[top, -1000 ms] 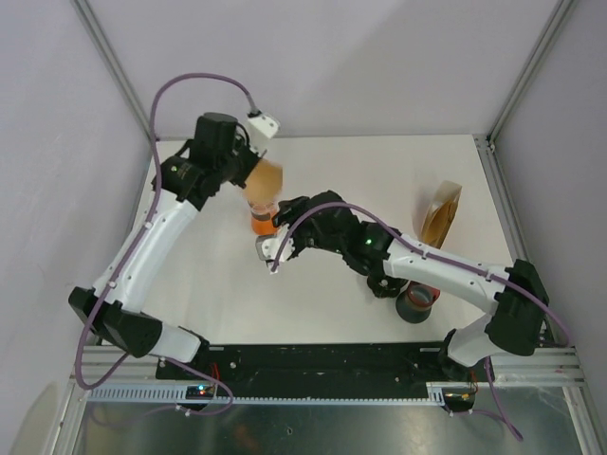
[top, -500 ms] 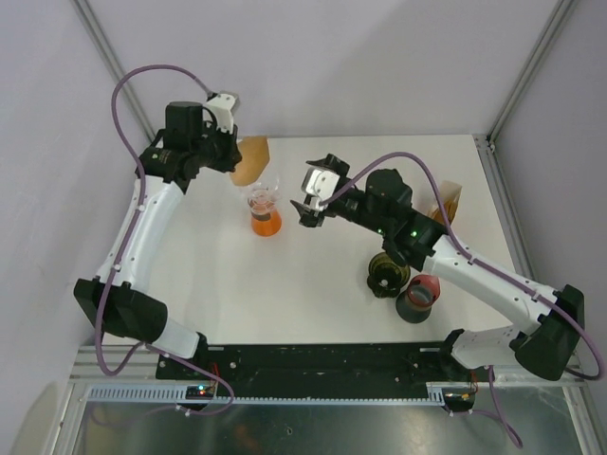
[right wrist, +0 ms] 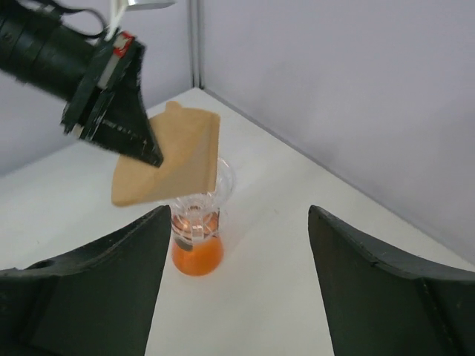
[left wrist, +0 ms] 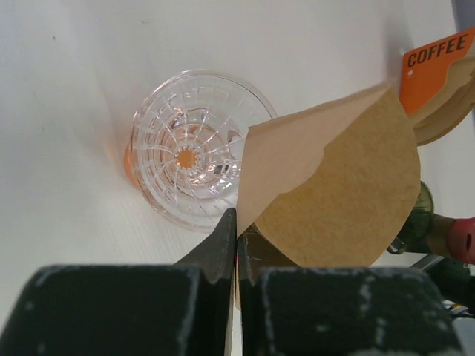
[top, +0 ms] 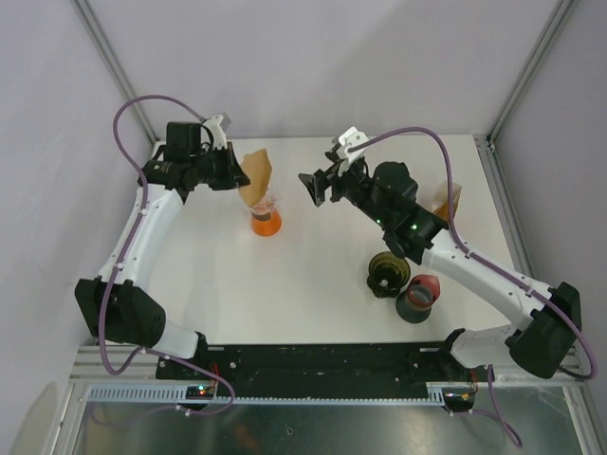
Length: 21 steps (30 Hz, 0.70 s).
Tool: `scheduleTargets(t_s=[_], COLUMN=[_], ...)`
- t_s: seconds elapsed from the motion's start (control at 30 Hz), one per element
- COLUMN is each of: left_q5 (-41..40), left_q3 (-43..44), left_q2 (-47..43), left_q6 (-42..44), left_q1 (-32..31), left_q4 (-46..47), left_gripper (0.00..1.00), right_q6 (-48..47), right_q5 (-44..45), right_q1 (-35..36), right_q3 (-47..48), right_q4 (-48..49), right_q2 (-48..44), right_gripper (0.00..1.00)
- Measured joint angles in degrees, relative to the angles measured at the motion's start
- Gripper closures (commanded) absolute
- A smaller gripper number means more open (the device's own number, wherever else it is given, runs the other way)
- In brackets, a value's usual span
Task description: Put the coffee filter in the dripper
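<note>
Toward 11 o'clock on the white table (top: 313, 284), the left gripper (left wrist: 236, 222) has its jaws pinching one edge of the brown coffee filter (left wrist: 334, 193). It holds the filter tilted above the rim of the glass dripper (left wrist: 189, 156), which stands upright on its orange base; whether the two touch I cannot tell. At roughly 2 o'clock from the dripper, the right gripper (right wrist: 237, 282) hovers with jaws spread wide and nothing between them.

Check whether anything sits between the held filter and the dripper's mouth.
Nothing visible does. The left gripper pinches the filter close by the rim of the dripper, whose mouth is open and empty. The right gripper hangs open off to the side, clear of that path.
</note>
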Motion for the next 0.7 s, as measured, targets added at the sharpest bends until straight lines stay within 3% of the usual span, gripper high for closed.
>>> scheduleTargets(t_s=[0.17, 0.33, 0.5, 0.7], left_q5=[-1.5, -3.9, -7.5, -11.0], left_q3=[-0.3, -0.9, -2.6, -3.7], left_q2=[-3.4, -5.8, -6.4, -6.5], left_q6=[-3.3, -7.3, -11.1, -14.5], left_q1=[0.0, 0.0, 0.0, 0.0], left_q4=[0.1, 1.0, 1.7, 1.7], left_gripper=[0.97, 0.96, 0.94, 0.94], right_q6=[13.2, 19.8, 21.4, 19.7], right_q5=[6.7, 13.6, 18.4, 23.4], right_q1=[0.7, 4.7, 8.2, 10.4], right_q3=[2.9, 14.2, 22.8, 25.9], right_q4=[3.6, 3.1, 1.2, -0.9], right_q2=[5.8, 17.1, 25.2, 28.6], right_gripper=[0.27, 0.27, 0.29, 0.38])
